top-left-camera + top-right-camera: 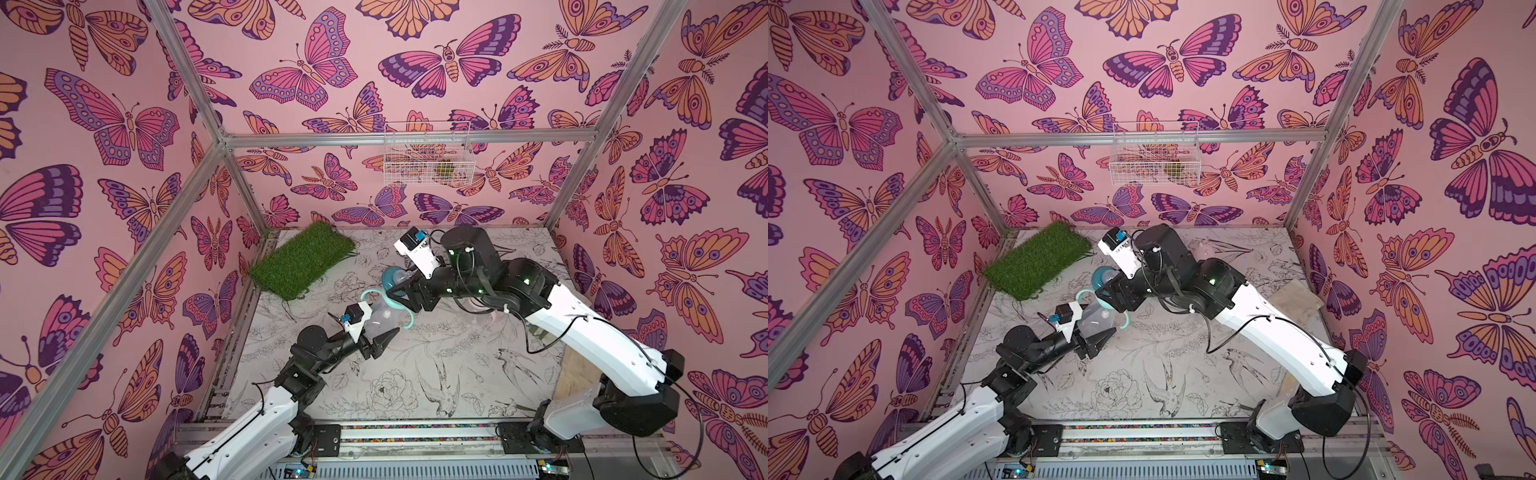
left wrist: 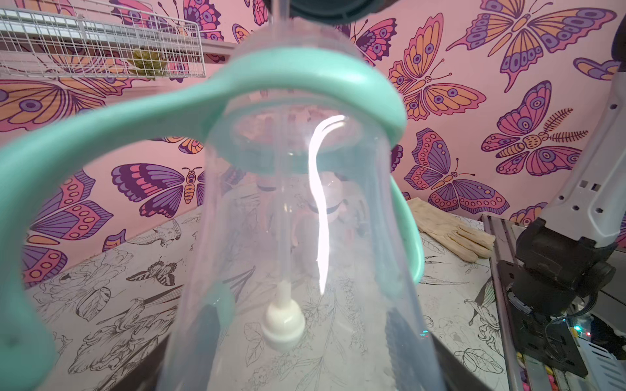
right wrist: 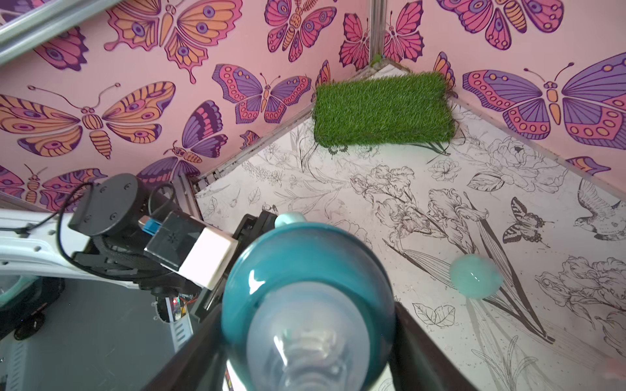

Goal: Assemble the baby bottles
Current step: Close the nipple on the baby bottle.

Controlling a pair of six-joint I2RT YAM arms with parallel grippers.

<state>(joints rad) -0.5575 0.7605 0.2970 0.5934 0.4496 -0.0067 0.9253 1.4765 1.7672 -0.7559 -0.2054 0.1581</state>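
Right wrist view: right pincer (image 3: pixel 308 311) grips the teal collar (image 3: pixel 298 250); left pincer (image 1: pixel 365 325) clamps the clear bottle (image 2: pixel 305 220). Meeting tilted, the collar could cross-thread or jam.

My bench (image 1: pixel 415 374): pale top, inked with flowers and birds. Grass mat (image 1: pixel 301 259) in the far left corner. Tan glove (image 2: pixel 454 233) at the right edge. Teal domed cap (image 3: pixel 474 276) lying loose.

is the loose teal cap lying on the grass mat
No, in the right wrist view the teal cap lies on the printed table, apart from the grass mat.
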